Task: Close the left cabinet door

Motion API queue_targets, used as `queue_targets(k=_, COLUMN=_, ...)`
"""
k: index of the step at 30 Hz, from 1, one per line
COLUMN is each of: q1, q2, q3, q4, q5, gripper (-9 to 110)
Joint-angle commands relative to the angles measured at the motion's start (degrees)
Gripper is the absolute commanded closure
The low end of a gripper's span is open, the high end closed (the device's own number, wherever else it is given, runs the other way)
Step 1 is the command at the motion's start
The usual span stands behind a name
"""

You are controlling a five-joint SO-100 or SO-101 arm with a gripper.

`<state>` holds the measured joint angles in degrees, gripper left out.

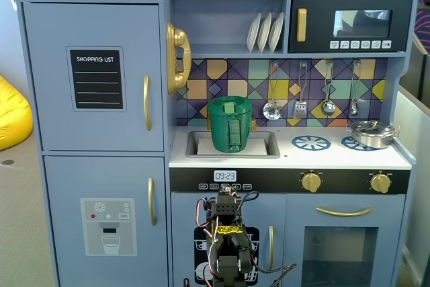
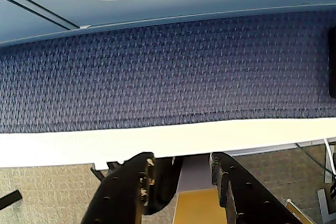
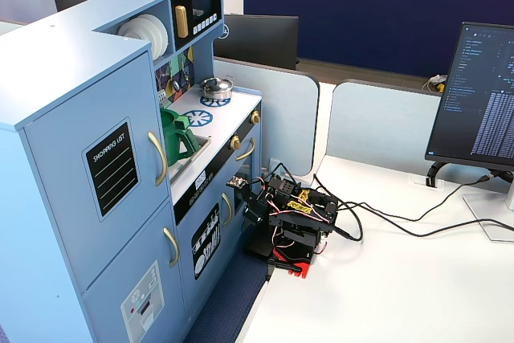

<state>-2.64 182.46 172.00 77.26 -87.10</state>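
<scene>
Front fixed view: the left cabinet door (image 1: 94, 75), upper left of frame, sits flush and looks shut; flat light-blue wood, curved gold handle (image 1: 146, 102).
Wrist view: gripper (image 2: 181, 174), bottom centre, black fingers narrowly apart, holding nothing, over ribbed blue carpet (image 2: 168, 72).
Side fixed view: arm (image 3: 289, 218) folded at centre, likely resting.

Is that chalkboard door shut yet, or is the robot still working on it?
It looks done: the left cabinet door sits flush with the cabinet in both fixed views. Nothing is in hand; the gripper has its fingers apart and empty, folded low by the kitchen's base. Nothing visible remains.
</scene>
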Motion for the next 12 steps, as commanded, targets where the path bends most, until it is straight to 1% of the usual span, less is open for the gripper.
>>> queue_targets(k=1, q1=-0.9, q2=-0.4, q3=-0.3, q4=10.5, q5=0.2, gripper=96)
queue_targets(k=12, q1=-0.2, q2=-0.4, q3=-0.3, q4=10.5, q5=0.3, gripper=95)
